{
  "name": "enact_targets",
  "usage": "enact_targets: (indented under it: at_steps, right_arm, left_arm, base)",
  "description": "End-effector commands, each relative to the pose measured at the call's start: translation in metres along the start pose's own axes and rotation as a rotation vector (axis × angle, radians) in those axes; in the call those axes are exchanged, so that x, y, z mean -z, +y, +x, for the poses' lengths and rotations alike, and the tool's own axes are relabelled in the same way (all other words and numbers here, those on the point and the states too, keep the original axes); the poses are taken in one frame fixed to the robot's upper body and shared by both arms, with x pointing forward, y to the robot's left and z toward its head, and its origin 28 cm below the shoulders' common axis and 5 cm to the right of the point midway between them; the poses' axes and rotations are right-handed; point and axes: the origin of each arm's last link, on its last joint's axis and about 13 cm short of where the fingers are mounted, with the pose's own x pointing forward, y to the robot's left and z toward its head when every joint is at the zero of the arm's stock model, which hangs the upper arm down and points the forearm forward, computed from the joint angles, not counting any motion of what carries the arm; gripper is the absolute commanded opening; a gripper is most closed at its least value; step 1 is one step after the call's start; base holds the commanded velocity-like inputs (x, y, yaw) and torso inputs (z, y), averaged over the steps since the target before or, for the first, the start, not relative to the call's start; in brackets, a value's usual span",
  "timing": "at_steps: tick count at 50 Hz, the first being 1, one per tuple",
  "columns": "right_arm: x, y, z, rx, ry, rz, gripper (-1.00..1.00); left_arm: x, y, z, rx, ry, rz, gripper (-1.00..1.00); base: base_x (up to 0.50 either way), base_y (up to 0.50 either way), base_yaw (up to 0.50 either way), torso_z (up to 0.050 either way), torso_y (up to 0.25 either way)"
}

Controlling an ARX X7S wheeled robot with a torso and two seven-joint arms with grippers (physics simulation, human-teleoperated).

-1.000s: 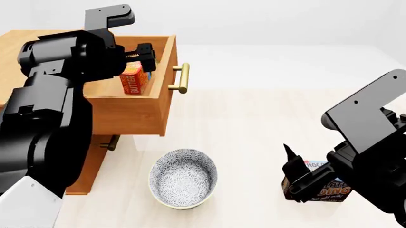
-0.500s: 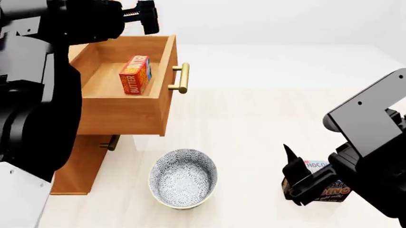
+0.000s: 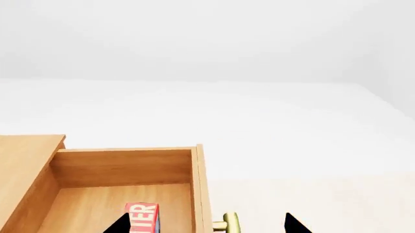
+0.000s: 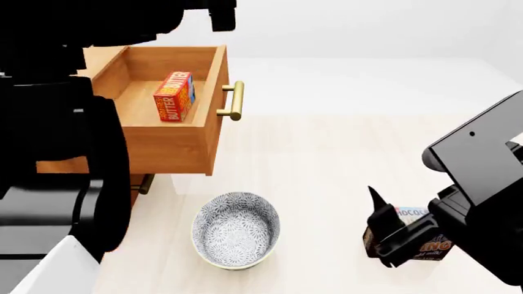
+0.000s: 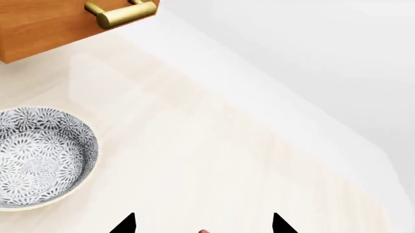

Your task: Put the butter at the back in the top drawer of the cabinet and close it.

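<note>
Since half a second ago my left arm has climbed further, so my left gripper point(image 4: 220, 12) now sits at the top edge of the head view, above the front of the top drawer point(image 4: 214, 107), and the butter point(image 4: 174, 95) lies where it lay then.

From the head view, the butter rests on the plain wood floor of the pulled-out top drawer, below and behind my left fingers, well apart from them. That drawer juts out of the cabinet point(image 4: 122, 205), brass handle point(image 4: 233, 100) facing away from it. A patterned bowl point(image 4: 235, 229) sits on the floor between my two grippers. My right gripper point(image 4: 383, 228) hangs just beside the chocolate pudding box point(image 4: 425, 242); whether it touches, I cannot tell.

Through my left wrist view, my left fingertips point(image 3: 119, 225) stand spread wide, holding nothing. Between them sit the butter's red end point(image 3: 142, 217) and the drawer's front wall with the handle.

Through my right wrist view, my right fingertips point(image 5: 127, 225) are likewise spread apart, with a pink speck between them that I cannot identify. The bowl lies ahead to one side, the drawer handle farther beyond.
</note>
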Motion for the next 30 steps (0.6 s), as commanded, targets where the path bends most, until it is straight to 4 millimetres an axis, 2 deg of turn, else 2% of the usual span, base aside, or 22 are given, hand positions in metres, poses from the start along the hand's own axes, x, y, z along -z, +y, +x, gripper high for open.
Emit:
enact_targets:
  at_steps: [1,19,30]
  right_arm:
    - [0.0,-0.001,-0.002,0.006,0.0,0.001,1.0]
    - [0.001,-0.003,-0.008,0.018,-0.007,0.008,1.0]
    - [0.001,-0.004,-0.014,0.029,-0.018,0.013,1.0]
  left_arm:
    - [0.013,-0.028,-0.02,-0.049,0.023,0.1,1.0]
    - [0.029,-0.067,-0.028,-0.107,0.068,0.238,1.0]
    - [0.052,-0.094,-0.028,-0.087,0.076,0.319,1.0]
  base:
    - [0.0,0.0,0.0,0.0,0.0]
    - [0.0,0.0,0.0,0.0,0.0]
    - [0.0,0.0,0.0,0.0,0.0]
